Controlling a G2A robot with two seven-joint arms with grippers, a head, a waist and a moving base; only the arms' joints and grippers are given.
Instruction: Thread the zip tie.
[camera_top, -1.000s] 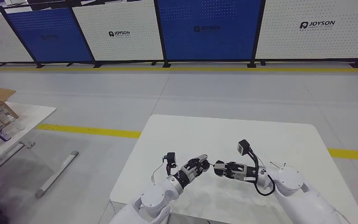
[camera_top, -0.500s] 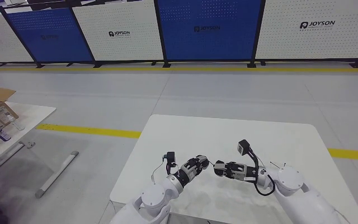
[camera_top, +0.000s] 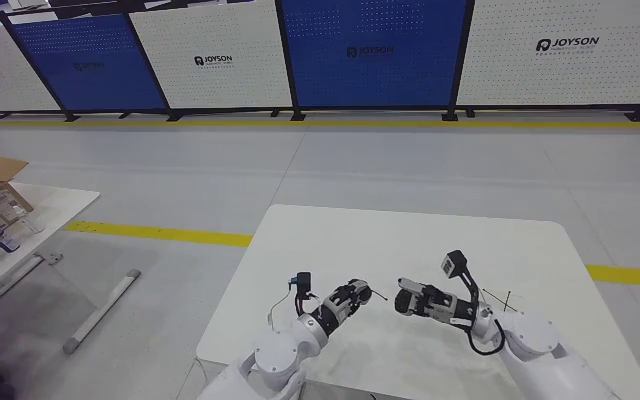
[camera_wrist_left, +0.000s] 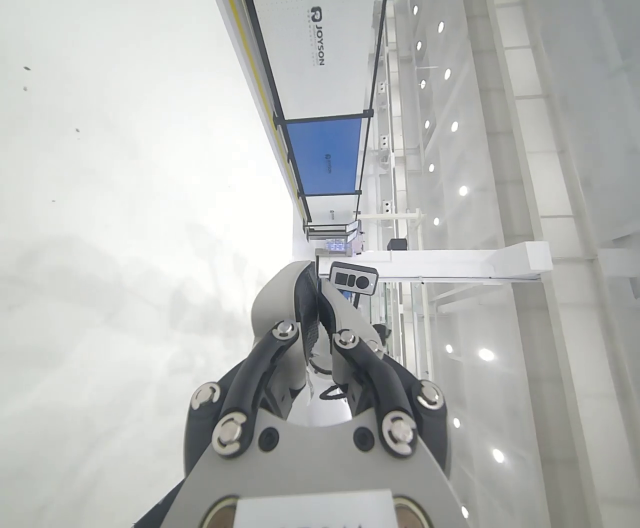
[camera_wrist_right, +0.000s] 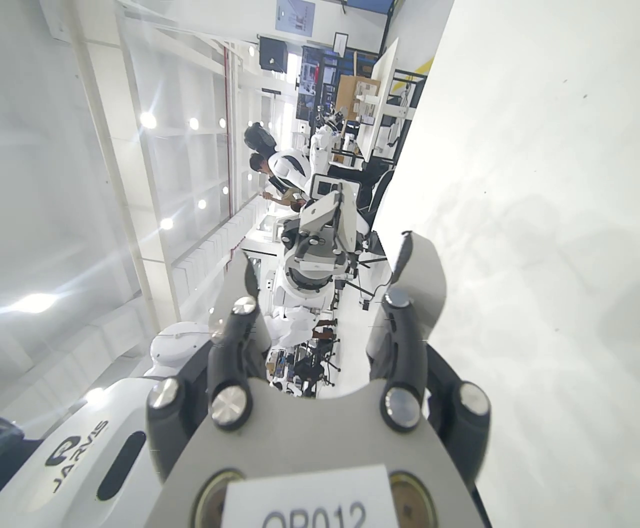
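Observation:
A thin black zip tie (camera_top: 377, 295) sticks out of my left gripper (camera_top: 358, 292) toward the right arm, above the white table (camera_top: 400, 240). In the left wrist view the left gripper (camera_wrist_left: 315, 290) has its black pads pressed together, and the tie itself is hard to make out there. My right gripper (camera_top: 403, 296) hovers a short gap to the right of the tie's free end, facing it. The right wrist view shows the right gripper (camera_wrist_right: 327, 257) open, nothing between its fingers, with the left arm (camera_wrist_right: 320, 235) ahead of it.
Two loose black zip ties (camera_top: 497, 297) lie crossed on the table beside the right arm. The table's front edge is close under both arms, and the far half of the tabletop is bare.
The right gripper has pulled back to the right, away from the left gripper, opening a gap between them. The left gripper shifted slightly toward the near edge, with the tie's end now showing free.

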